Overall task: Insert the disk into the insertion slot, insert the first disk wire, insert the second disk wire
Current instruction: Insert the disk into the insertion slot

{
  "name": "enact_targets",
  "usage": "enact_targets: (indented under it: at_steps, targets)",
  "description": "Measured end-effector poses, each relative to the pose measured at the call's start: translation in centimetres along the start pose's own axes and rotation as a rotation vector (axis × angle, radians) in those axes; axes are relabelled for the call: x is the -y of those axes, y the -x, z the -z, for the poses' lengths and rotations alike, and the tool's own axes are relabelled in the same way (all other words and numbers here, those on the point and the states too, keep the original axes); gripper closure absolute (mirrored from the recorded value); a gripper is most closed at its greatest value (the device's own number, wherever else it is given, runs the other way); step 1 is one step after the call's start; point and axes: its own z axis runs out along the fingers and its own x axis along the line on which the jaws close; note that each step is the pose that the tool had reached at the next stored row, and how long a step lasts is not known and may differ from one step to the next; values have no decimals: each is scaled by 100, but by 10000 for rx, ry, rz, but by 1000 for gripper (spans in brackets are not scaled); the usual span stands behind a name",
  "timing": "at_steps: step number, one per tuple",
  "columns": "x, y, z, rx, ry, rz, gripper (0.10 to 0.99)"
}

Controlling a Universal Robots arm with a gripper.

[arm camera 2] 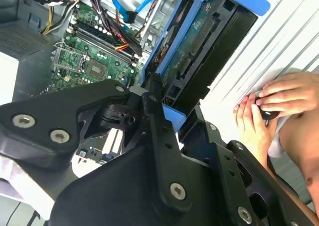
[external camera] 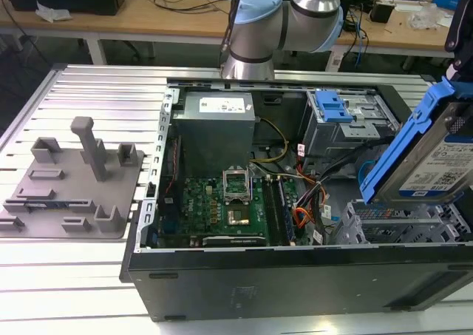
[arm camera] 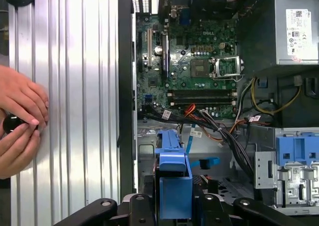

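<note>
The disk (external camera: 432, 154), a silver-grey drive with a white label in a bright blue carrier, hangs tilted above the open computer case at the exterior view's right. My gripper (external camera: 461, 46) is shut on its upper end. In the second wrist view the black fingers (arm camera 2: 152, 94) clamp the carrier's end, and the disk (arm camera 2: 199, 51) points away toward the case. The first wrist view has the carrier edge (arm camera: 173, 178) between the jaws of my gripper (arm camera: 173, 208). The insertion slot (external camera: 399, 228), a low perforated grey cage, lies just below the disk. A blue flat cable (arm camera: 207, 162) lies loose nearby.
A taller grey cage with a blue latch (external camera: 332, 106) stands behind the slot. The motherboard (external camera: 222, 202) and power supply (external camera: 218, 120) fill the case's left. A grey fixture plate (external camera: 66, 180) sits on the ribbed table. A person's hands (arm camera: 20, 118) rest beside the case.
</note>
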Motion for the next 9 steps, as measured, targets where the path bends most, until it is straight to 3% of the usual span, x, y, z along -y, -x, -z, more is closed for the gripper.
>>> enact_targets:
  at_steps: [2,3,5,9]
  targets:
    - [-2,-1,1,37,-55,3,722]
    - [-3,-5,0,49,-139,9,722]
    - [-4,-16,0,162,-235,15,722]
    - [-3,-46,0,285,-322,20,722]
